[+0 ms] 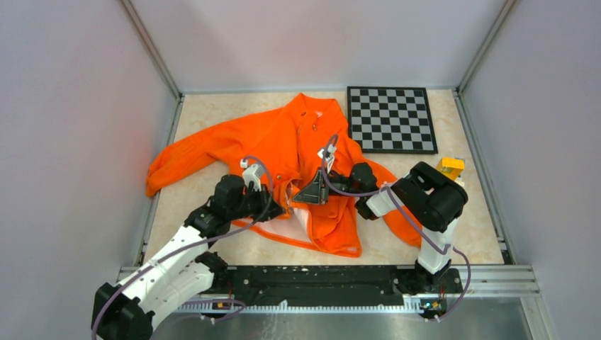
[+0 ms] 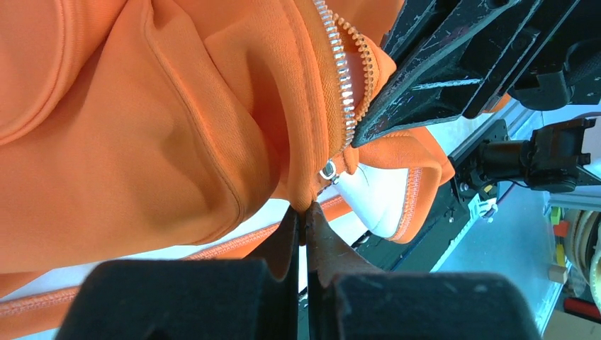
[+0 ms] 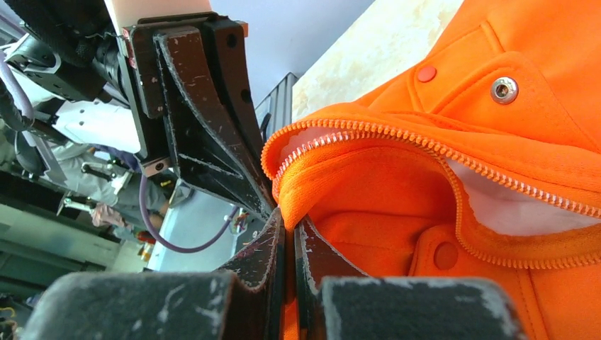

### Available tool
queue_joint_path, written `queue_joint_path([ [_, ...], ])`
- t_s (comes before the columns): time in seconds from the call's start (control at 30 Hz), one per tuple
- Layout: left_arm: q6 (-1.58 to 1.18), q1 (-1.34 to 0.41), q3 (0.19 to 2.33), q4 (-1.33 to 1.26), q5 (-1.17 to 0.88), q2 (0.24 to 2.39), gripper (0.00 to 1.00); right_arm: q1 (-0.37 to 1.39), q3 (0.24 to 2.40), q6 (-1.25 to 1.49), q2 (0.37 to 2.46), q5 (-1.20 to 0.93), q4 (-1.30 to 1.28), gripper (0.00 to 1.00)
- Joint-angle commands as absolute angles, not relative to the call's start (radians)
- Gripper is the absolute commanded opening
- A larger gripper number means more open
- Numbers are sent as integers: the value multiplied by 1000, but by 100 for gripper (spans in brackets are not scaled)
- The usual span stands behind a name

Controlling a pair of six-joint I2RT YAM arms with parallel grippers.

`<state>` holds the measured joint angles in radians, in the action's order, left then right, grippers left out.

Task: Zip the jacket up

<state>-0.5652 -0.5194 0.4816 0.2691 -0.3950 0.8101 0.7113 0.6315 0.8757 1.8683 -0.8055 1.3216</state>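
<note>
The orange jacket (image 1: 283, 142) lies spread on the table, front open at the hem with white lining showing (image 1: 301, 216). My left gripper (image 1: 278, 210) is shut on the jacket's front edge (image 2: 212, 127) near the hem, just below the silver zipper slider (image 2: 329, 171). My right gripper (image 1: 306, 193) is shut on the other front edge (image 3: 368, 184) beside its zipper teeth (image 3: 340, 136). The two grippers sit close together over the lower front. The zipper teeth (image 2: 344, 67) run up between them.
A black and grey chessboard (image 1: 391, 119) lies at the back right, touching the jacket's sleeve. A small yellow block (image 1: 450, 167) sits by the right arm. A black rail (image 1: 319, 280) runs along the near edge. Walls close in the table on three sides.
</note>
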Motion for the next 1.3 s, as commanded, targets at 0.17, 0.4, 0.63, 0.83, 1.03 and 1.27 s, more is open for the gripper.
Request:
queue_joint_path([
  [0.17, -671, -519, 433, 258, -293, 591, 8, 705, 628, 944, 1885, -883, 1604, 0],
  [0.4, -715, -518, 422, 219, -261, 541, 36, 721, 613, 934, 1898, -884, 1623, 0],
  [0.63, -719, -516, 419, 180, -276, 582, 44, 726, 615, 940, 1904, -882, 1640, 0],
  [0.83, -695, -516, 408, 150, -340, 639, 38, 727, 614, 940, 1902, -876, 1647, 0],
  [1.03, -639, -515, 393, 115, -403, 645, 11, 727, 613, 939, 1900, -856, 1644, 0],
  [1.27, -573, -508, 395, 169, -449, 642, 0, 727, 582, 850, 1823, -739, 1428, 0],
])
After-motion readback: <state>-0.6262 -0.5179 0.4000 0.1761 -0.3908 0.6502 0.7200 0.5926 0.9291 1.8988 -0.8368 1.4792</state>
